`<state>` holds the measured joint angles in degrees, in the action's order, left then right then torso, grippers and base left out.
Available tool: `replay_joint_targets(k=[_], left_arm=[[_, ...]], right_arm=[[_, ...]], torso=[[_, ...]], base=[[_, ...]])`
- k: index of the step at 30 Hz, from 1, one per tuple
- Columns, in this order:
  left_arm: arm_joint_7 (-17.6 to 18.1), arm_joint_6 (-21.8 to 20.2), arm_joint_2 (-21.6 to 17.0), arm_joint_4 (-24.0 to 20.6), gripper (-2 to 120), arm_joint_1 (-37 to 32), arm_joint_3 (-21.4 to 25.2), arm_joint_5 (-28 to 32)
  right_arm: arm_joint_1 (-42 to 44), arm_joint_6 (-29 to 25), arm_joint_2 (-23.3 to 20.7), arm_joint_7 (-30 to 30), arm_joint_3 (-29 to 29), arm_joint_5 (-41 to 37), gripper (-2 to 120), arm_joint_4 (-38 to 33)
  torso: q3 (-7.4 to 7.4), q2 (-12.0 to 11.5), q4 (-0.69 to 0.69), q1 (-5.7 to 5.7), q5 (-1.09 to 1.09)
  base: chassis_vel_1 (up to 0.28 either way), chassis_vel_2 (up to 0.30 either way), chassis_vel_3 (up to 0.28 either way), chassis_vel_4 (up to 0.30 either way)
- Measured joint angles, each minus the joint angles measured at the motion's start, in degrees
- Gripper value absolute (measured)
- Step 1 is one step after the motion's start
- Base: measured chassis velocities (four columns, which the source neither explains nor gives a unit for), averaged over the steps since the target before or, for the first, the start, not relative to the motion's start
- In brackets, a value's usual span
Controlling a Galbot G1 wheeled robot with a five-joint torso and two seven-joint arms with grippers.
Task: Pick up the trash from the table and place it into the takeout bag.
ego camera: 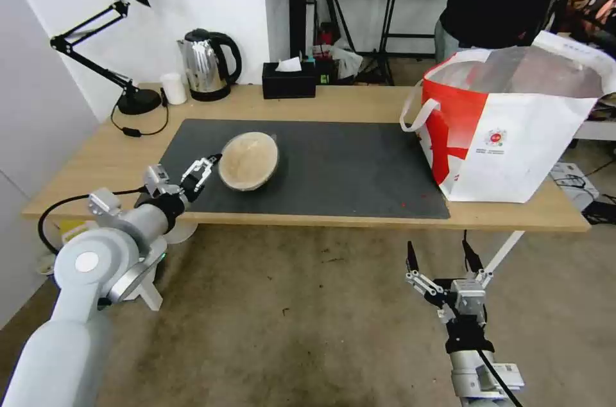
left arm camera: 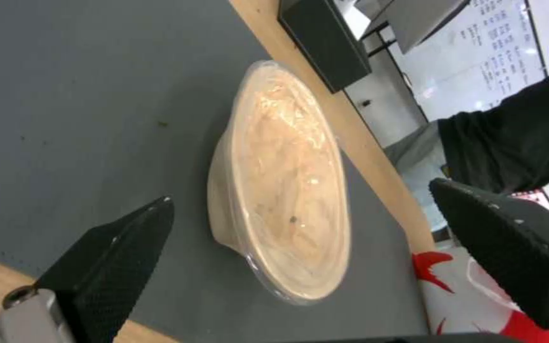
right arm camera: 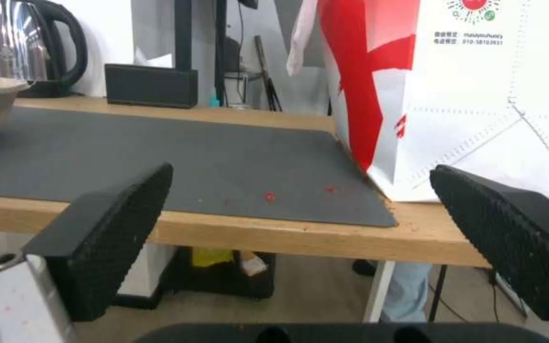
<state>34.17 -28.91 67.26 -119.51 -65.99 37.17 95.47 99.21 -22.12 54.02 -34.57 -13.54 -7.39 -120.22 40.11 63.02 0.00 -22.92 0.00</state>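
The left gripper (ego camera: 204, 171) has its jaws wide, with the beige bowl (ego camera: 249, 160) just ahead of them on the dark mat (ego camera: 333, 166). Best to straddle the near rim squarely (it looks thin and flexible). The right gripper (ego camera: 441, 260), jaws also wide, hangs below the surface (ego camera: 359, 104) edge. The mat between bowl and takeout bag (ego camera: 513, 131) lies open.

You see a shallow beige bowl (ego camera: 248, 160) under glossy clear plastic film, a matt dark grey mat (ego camera: 333, 166), light wood tabletop (ego camera: 115, 156), shiny steel kettle (ego camera: 204, 65).
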Motion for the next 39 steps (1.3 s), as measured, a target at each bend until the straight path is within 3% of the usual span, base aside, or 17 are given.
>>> replay_joint_targets(k=[17,39], left_arm=[[1.0,-0.2,-0.3,7.5,100,5.7,-3.7,0.2],[1.3,-1.6,1.3,11.8,100,9.9,-6.9,-0.9]], right_arm=[[0.0,0.0,0.0,0.0,0.0,0.0,100,0.0],[0.0,0.0,0.0,0.0,0.0,0.0,100,0.0]], torso=[[0.00,0.0,0.00,0.00,0.00],[0.00,0.0,0.00,0.00,0.00]], base=[[0.000,0.000,0.000,0.000],[0.000,0.000,0.000,0.000]])
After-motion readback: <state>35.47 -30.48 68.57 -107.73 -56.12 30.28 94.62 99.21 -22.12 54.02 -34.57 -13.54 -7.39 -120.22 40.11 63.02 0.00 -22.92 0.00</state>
